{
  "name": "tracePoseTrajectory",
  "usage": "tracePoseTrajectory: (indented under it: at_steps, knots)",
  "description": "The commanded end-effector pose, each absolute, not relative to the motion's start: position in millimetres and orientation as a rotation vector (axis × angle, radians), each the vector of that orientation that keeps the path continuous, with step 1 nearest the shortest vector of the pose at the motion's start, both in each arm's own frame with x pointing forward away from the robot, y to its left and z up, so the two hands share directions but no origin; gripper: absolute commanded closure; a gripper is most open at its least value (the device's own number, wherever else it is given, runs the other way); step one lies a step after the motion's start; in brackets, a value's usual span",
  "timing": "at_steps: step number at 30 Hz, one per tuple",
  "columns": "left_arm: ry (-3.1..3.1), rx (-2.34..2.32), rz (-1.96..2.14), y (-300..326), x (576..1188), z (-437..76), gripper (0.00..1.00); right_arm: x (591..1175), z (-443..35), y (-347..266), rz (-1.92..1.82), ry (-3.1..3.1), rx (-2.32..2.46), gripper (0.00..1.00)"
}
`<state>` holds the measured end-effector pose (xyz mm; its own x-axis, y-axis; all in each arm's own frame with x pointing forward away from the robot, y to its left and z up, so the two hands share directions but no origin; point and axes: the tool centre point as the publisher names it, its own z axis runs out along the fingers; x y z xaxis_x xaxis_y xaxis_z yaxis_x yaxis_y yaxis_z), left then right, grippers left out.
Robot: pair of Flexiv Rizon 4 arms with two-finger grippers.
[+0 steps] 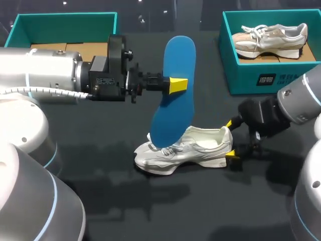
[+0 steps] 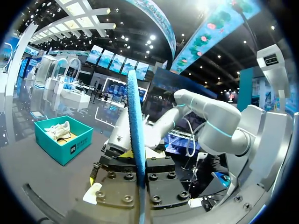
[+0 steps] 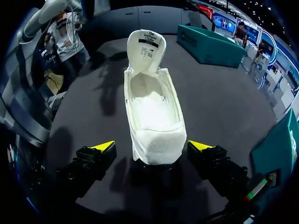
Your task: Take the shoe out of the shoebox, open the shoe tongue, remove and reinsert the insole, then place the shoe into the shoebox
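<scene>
My left gripper (image 1: 178,84) is shut on a blue insole (image 1: 173,95), held upright above the table; the insole's lower tip hangs just over the toe of the white shoe (image 1: 185,150). In the left wrist view the insole (image 2: 135,135) stands edge-on, clamped in the left gripper (image 2: 141,179). The shoe lies on the black table with its tongue folded forward and its inside bare (image 3: 154,112). My right gripper (image 1: 230,139) is open, its yellow tips on either side of the heel without touching it; the right wrist view shows this right gripper (image 3: 152,147) straddling the heel.
A teal shoebox (image 1: 251,75) at the back right holds a second, beige shoe (image 1: 271,39). Another teal box (image 1: 65,22) stands at the back left behind my left arm. That right-hand shoebox (image 2: 63,140) also shows in the left wrist view.
</scene>
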<state>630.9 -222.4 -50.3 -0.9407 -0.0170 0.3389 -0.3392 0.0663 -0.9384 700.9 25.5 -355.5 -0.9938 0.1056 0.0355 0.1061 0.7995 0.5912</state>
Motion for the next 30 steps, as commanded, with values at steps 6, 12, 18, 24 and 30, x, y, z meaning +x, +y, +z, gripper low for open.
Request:
tracePoseTrajectory:
  at_steps: [6,12,18,24,30]
  knots:
    - [-2.104,0.363,1.968,-221,629,-51,1.0,699,-346,25,-0.467,-3.081,-0.184,0.0]
    - [-2.104,0.363,1.968,-221,629,-51,1.0,694,-342,25,-0.351,-3.117,-0.209,0.0]
    - [-2.104,0.363,1.968,-221,629,-51,1.0,694,-336,26,-0.178,-3.148,-0.237,0.0]
    - [-2.104,0.363,1.968,-221,629,-51,1.0,704,-331,33,-0.151,-3.186,-0.222,0.0]
    - [-2.104,0.363,1.968,-221,629,-51,1.0,713,-328,41,-0.15,-3.204,-0.182,0.0]
